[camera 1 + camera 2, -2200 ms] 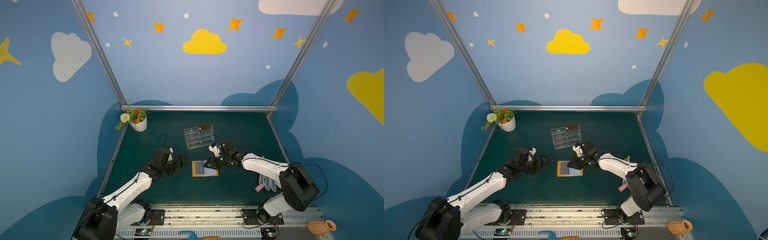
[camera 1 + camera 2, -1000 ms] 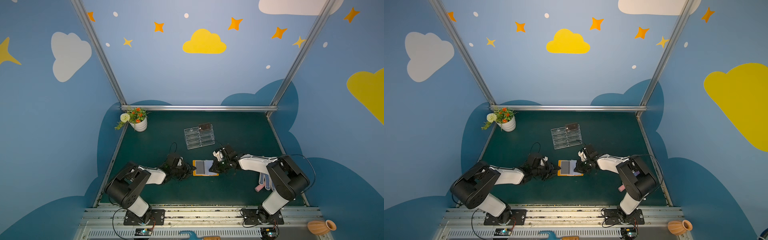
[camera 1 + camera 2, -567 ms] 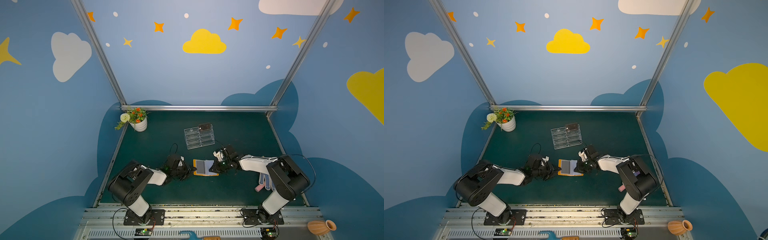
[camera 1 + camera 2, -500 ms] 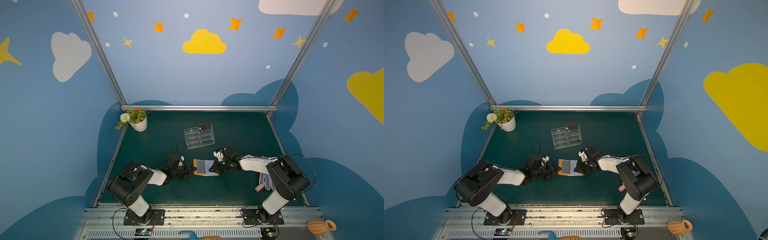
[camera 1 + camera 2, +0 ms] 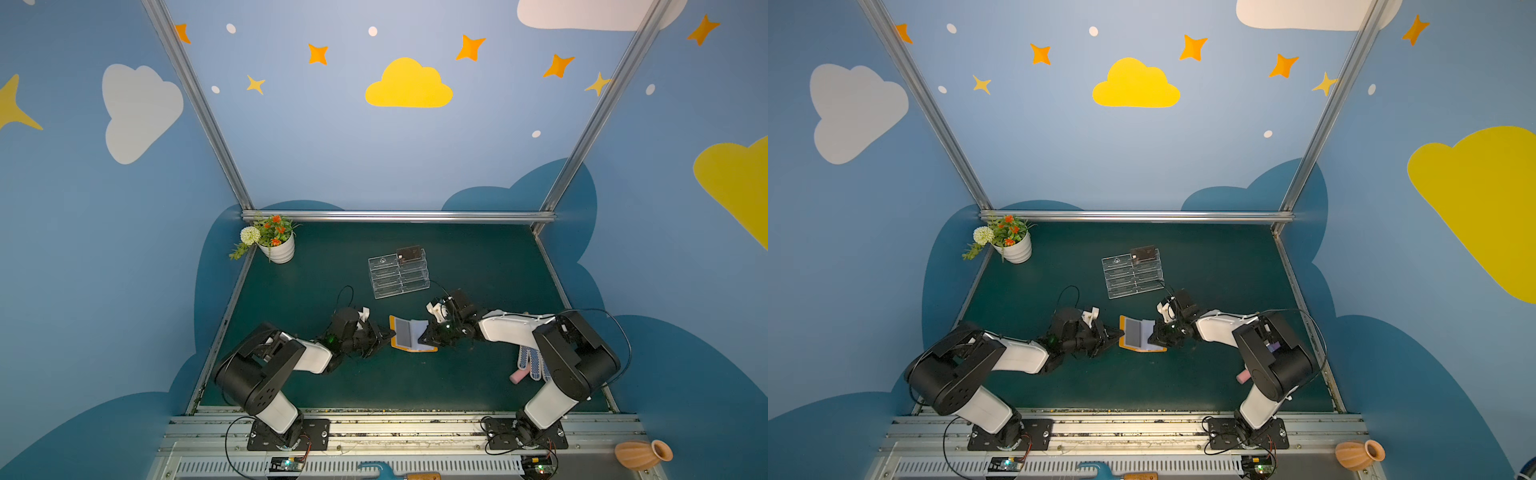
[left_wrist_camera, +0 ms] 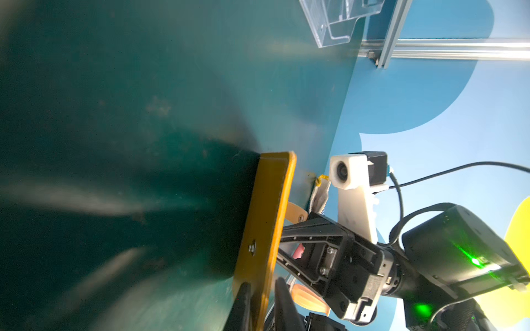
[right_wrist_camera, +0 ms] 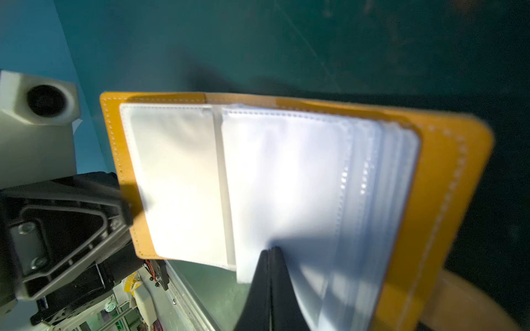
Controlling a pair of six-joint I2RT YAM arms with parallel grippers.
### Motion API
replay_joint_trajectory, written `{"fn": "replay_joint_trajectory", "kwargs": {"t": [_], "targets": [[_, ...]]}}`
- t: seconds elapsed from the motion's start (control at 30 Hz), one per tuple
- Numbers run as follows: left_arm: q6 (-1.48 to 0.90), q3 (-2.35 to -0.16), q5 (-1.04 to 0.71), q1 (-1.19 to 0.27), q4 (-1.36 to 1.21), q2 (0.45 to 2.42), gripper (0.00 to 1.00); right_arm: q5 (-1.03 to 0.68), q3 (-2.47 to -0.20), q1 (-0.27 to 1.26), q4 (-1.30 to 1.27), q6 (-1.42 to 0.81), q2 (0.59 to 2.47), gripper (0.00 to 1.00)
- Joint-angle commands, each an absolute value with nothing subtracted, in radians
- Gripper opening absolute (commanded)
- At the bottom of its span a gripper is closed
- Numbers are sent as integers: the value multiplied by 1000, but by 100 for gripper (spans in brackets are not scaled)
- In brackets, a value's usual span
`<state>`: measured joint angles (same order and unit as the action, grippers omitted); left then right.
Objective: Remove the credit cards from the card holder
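The left fingers (image 6: 243, 306) pinch the card holder's (image 7: 436, 200) cover edge; the right fingers (image 7: 266, 286), pressed together, touch a sleeve page (image 7: 286, 186) stretching lengthwise beyond their tips.

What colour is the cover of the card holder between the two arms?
Orange-yellow with pale stitching along the edge; the card holder shows best in the right wrist view.

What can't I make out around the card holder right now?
Contents of the sleeves: right wrist glare; top views too small.
Left hand clamping the card holder: left wrist view's edge cuts it.
Right hand pinching a sleeve: right wrist, fingertips hide it.
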<state>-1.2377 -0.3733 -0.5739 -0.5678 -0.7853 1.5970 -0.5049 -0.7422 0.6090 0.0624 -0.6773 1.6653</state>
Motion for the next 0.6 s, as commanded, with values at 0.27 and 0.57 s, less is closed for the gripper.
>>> {"fn": "replay_joint_trajectory", "kwargs": {"t": [0.27, 0.57], "targets": [[-1217, -370, -579, -573, -822, 1607, 4, -491, -722, 605, 94, -684, 1655, 3], [-1194, -353, -560, -574, -805, 1587, 4, -488, -751, 607, 126, -696, 1532, 49]]}}
